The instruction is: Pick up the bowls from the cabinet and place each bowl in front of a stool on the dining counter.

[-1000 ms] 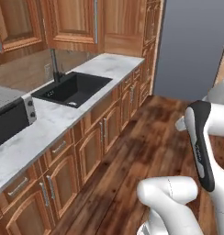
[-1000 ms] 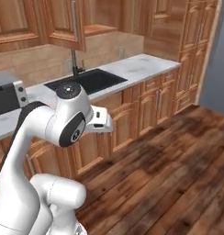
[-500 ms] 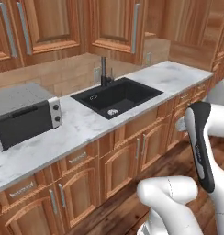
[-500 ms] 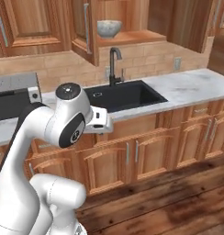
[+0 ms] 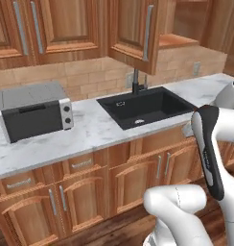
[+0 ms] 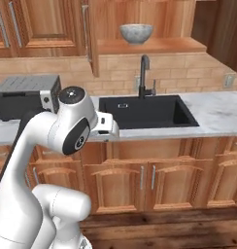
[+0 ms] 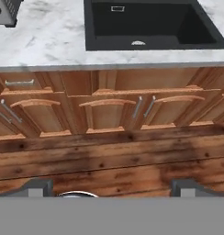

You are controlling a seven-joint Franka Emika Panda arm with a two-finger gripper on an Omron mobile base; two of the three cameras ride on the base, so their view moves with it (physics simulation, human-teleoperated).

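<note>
We face the open cabinet point(image 6: 91, 34), where a speckled bowl point(image 6: 136, 33) sits on its shelf above the sink point(image 6: 144, 111), high over our fingers point(image 7: 36, 187), which are spread apart, empty, aimed floorward.

White arm folded, elbow high, fingers point(image 7: 38, 187) spread apart, holding nothing

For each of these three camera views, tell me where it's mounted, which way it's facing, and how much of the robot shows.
Left base view: behind-left of the arm, facing the black sink and toaster oven; arm at lower right.
Right base view: behind-right, facing the sink and grey bowl in the open cabinet; arm at lower left.
Hand view: on the hand, looking down at sink, drawers, floor; fingertips at bottom.
All share the sink.
</note>
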